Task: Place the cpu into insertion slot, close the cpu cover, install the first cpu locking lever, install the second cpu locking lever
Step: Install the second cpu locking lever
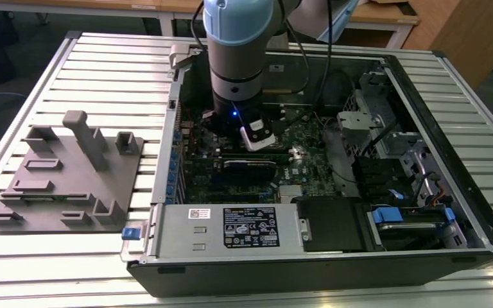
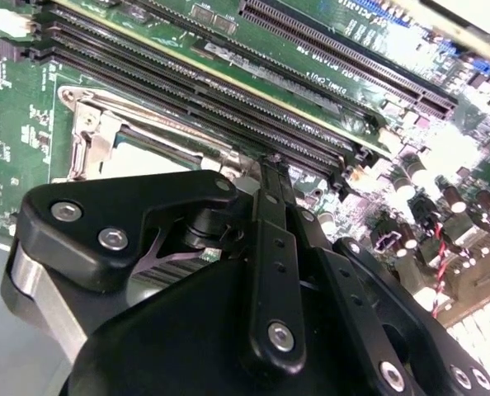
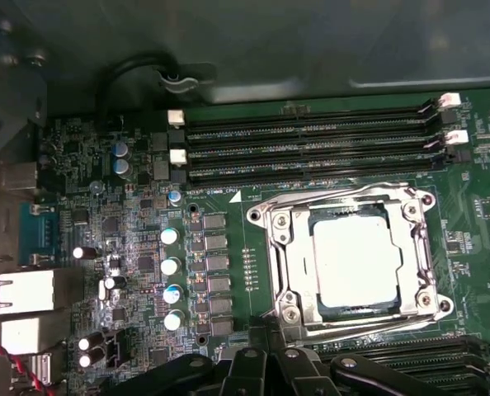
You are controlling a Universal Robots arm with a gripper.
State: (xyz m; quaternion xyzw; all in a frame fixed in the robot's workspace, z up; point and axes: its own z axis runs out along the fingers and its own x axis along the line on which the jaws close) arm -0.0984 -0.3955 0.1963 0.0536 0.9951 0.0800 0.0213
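The cpu [image 3: 356, 264] sits in the insertion slot [image 3: 304, 224], with the cpu cover [image 3: 419, 272] closed flat around it. Long black memory slots [image 3: 311, 140] run just beside it on the green motherboard [image 3: 253, 256].

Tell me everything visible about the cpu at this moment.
The cpu is a flat square chip with a pale, dull silver metal top. In the first wrist view it lies level in the insertion slot, and the cpu cover, a silvery frame, lies closed around its edges. The end effector is close beside the socket, not touching the chip.
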